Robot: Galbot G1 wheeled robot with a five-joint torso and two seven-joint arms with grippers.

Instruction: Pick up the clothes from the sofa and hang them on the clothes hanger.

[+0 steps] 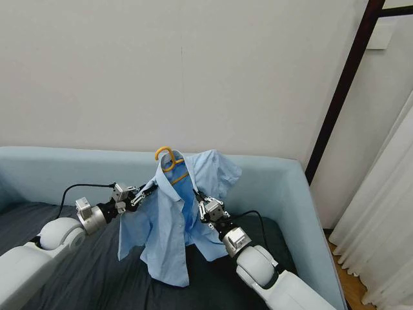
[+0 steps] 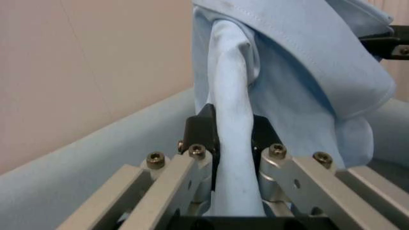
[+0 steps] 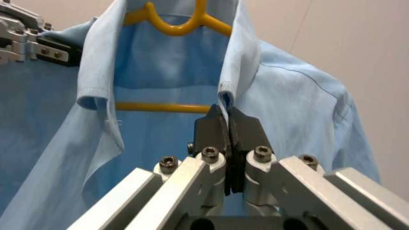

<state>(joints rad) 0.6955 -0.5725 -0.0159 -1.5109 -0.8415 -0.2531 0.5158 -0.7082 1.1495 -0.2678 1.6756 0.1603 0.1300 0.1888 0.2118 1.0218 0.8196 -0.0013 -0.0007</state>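
Both grip the shirt [image 1: 169, 239]: left claw [image 1: 148, 188] pinches a shoulder fold, right claw [image 1: 199, 197] clamps the collar edge. Lift evenly so the hanger [image 1: 165, 155] doesn't slip out.

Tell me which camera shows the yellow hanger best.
The right wrist view: the hanger has its curved shoulders and crossbar close up inside the open collar of the shirt. The head view catches its hook and crossbar only small, in the shirt's open collar. The left wrist view looks at shirt fabric instead.
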